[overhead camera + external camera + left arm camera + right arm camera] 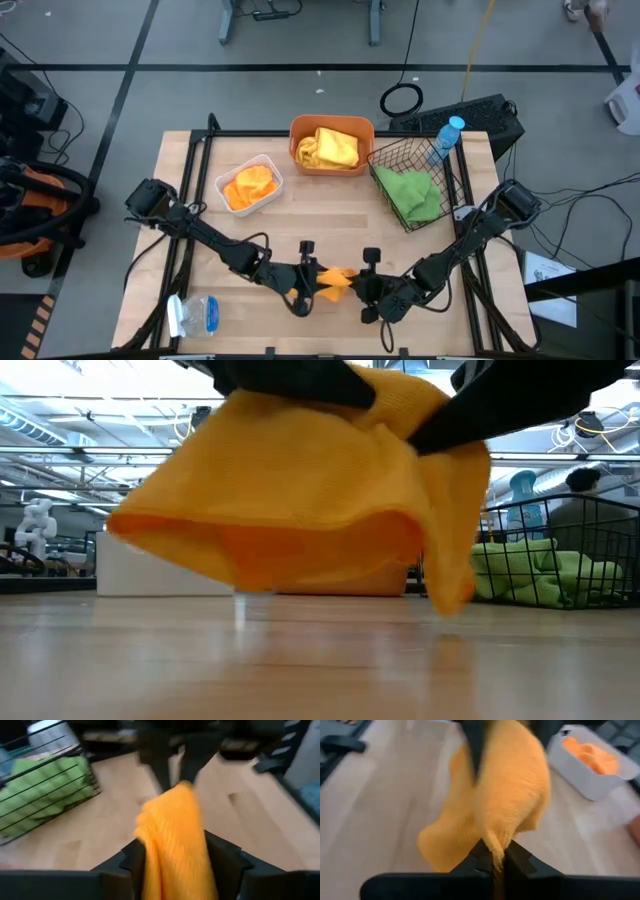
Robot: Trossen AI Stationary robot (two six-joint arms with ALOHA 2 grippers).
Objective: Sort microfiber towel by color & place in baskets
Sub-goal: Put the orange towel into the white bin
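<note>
An orange microfiber towel hangs between my two grippers near the table's front edge, at the middle. In the low view the towel hangs clear of the tabletop. My right gripper is shut on the towel's right end. My left gripper stands at its left end with the fingers parted and cloth between them. The baskets stand at the far side. The white tray holds orange cloth, the orange tub yellow cloth, and the black wire basket green cloth. My left gripper has the towel's left end lying between its parted fingers, which come at it slanting down from the table's left. Whether the fingers still press the cloth I cannot tell. My right gripper pinches a bunched end of the towel between its two fingers, slanting down from the table's right. The cloth spreads away from the fingers toward the other gripper, off the table.
A clear bottle with a blue cap stands by the wire basket's far corner. Another clear plastic bottle lies at the front left corner. Bare wood lies between the towel and the baskets.
</note>
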